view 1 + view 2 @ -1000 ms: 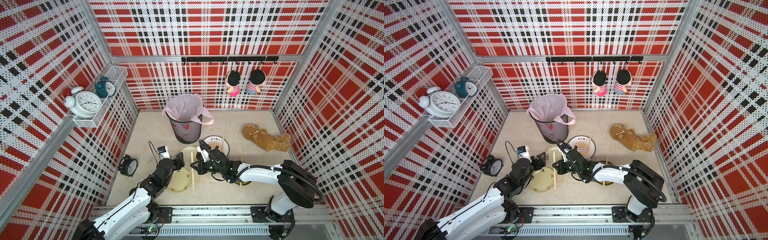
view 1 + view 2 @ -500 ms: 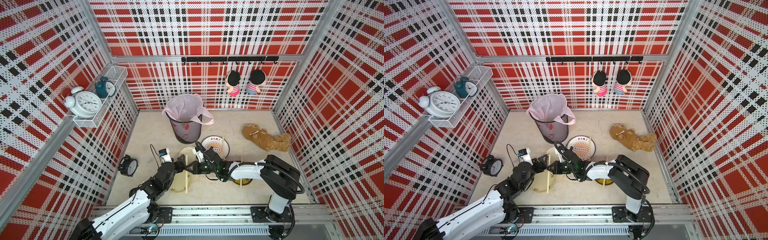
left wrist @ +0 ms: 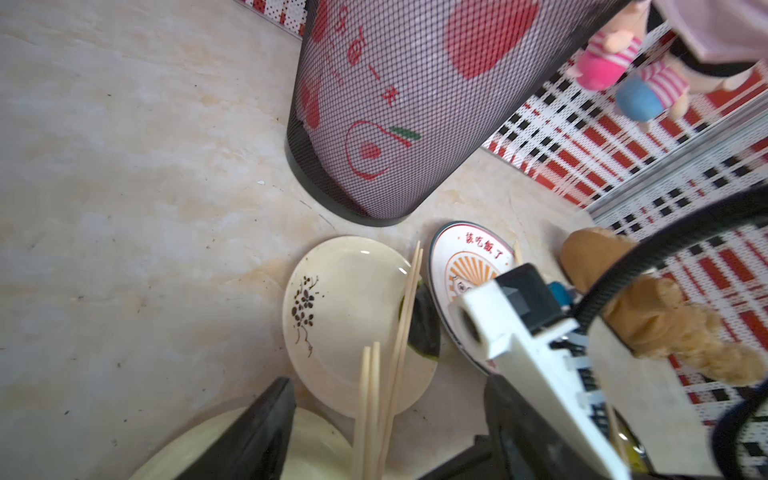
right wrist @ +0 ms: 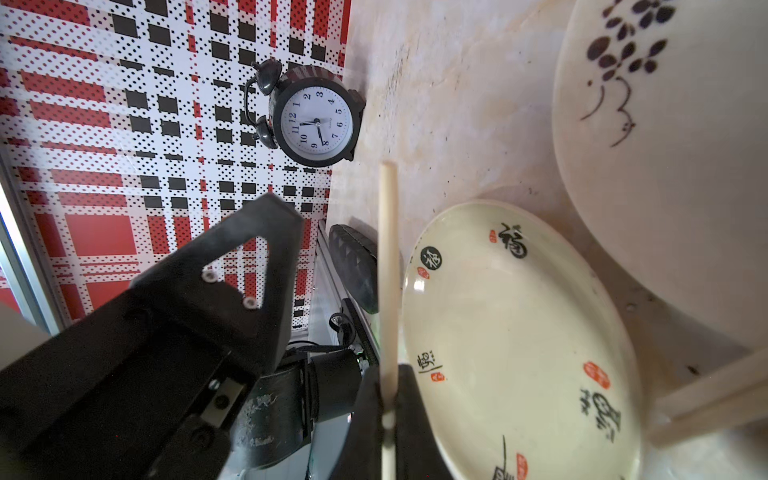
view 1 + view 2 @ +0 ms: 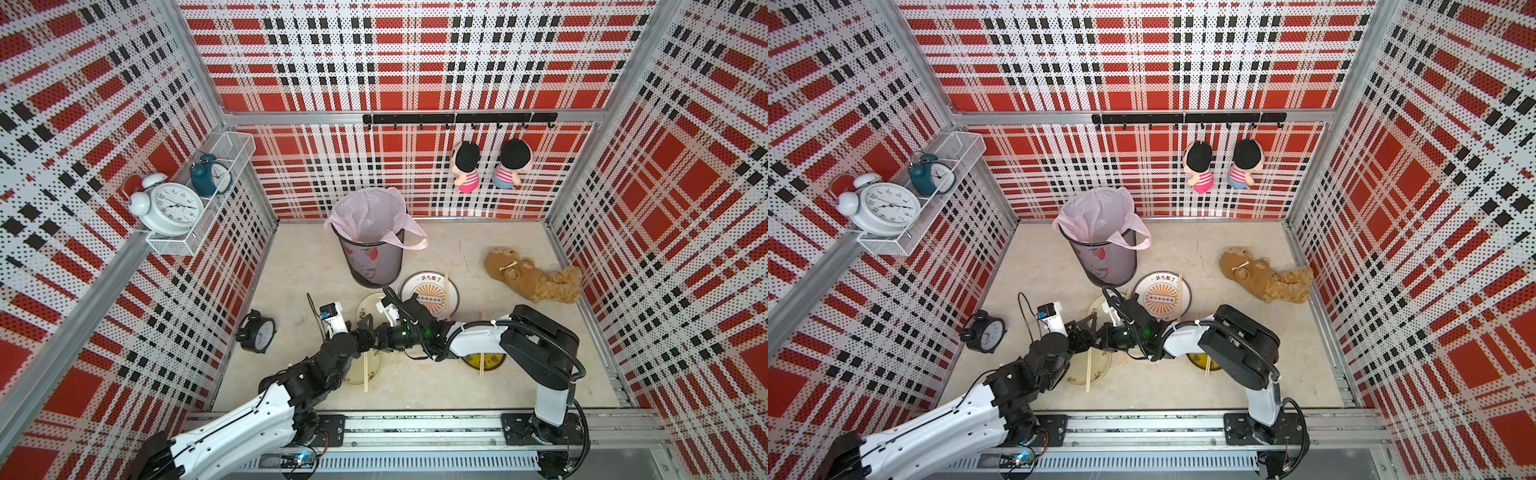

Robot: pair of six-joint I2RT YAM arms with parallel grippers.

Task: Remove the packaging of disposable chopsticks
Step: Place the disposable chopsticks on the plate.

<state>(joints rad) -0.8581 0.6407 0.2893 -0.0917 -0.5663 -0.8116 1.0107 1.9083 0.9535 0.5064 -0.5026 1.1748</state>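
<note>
A pair of pale disposable chopsticks [image 4: 388, 266] is pinched in my shut right gripper [image 4: 388, 370] and sticks out past its jaws. In both top views the pair [image 5: 365, 372] hangs over the near cream plate [image 5: 355, 374]. My left gripper [image 3: 386, 382] meets the right gripper [image 5: 379, 334] over that plate. Its fingers [image 3: 257, 432] stand wide open on either side of the pair's far end [image 3: 370, 399] without touching it. The packaging cannot be made out in any view.
Further pairs lie on the flower plate [image 3: 332, 316], the orange-print plate [image 5: 430, 295] and the yellow plate [image 5: 490, 359]. The mesh bin with pink liner [image 5: 374, 253] stands just behind. A black alarm clock [image 5: 257, 334] sits left, a brown plush [image 5: 532, 278] right.
My right gripper has carried the chopsticks leftwards to the left gripper. The left gripper has edged in around them and its jaws have narrowed slightly.
</note>
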